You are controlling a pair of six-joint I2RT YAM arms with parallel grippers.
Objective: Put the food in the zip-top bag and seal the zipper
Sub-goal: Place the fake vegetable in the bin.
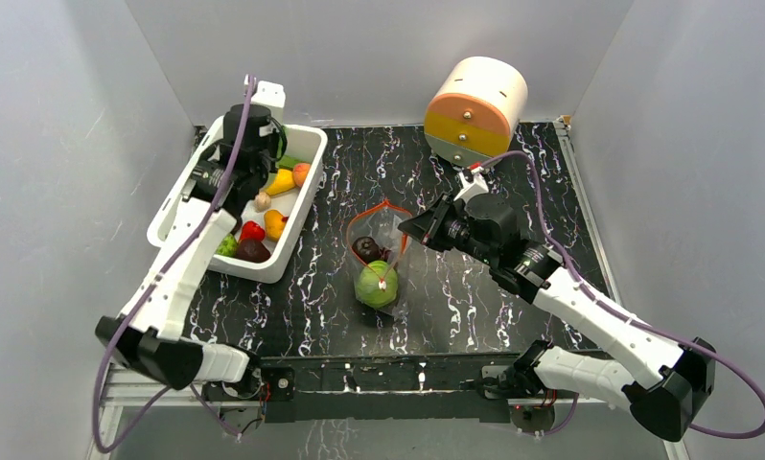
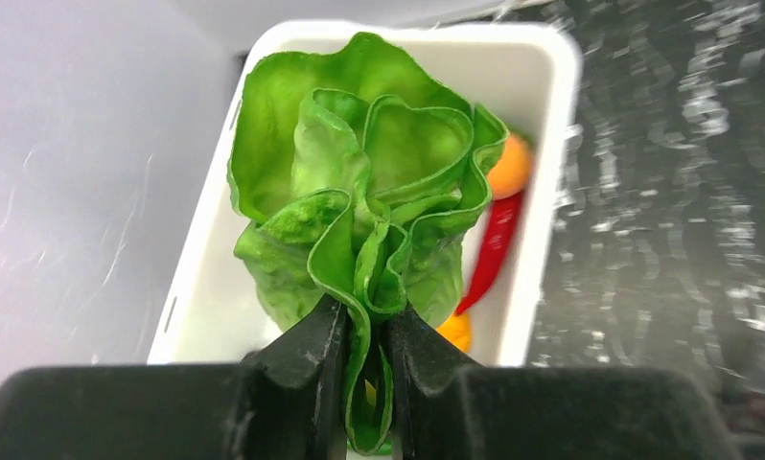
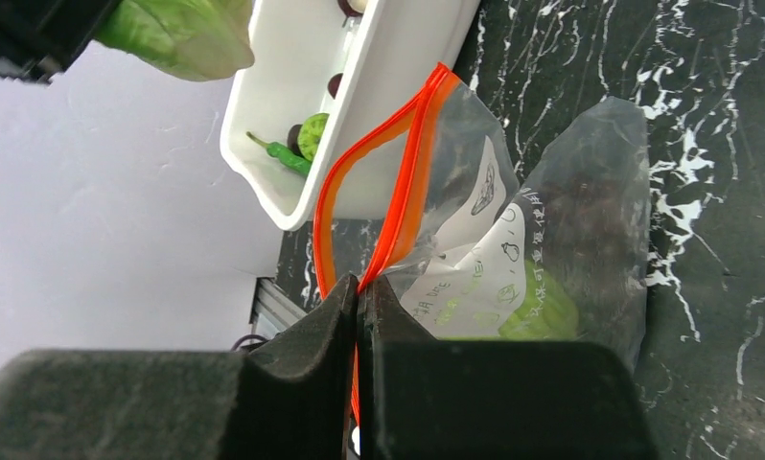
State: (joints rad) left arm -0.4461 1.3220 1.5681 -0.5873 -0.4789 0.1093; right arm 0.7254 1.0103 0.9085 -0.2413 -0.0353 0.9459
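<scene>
Bearing small illegible print [image 3: 506,251]: zip-top bag [image 3: 590,192]

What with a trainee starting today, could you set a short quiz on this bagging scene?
1. True or false: the right gripper is shut on the zipper of the zip-top bag.
2. What does the left gripper hold? A: lettuce. B: the bag. C: nothing.
3. Fill in: inside the bag, next to the dark round fruit, lies the green ____.

Key: 1 true. 2 A. 3 cabbage.
</scene>
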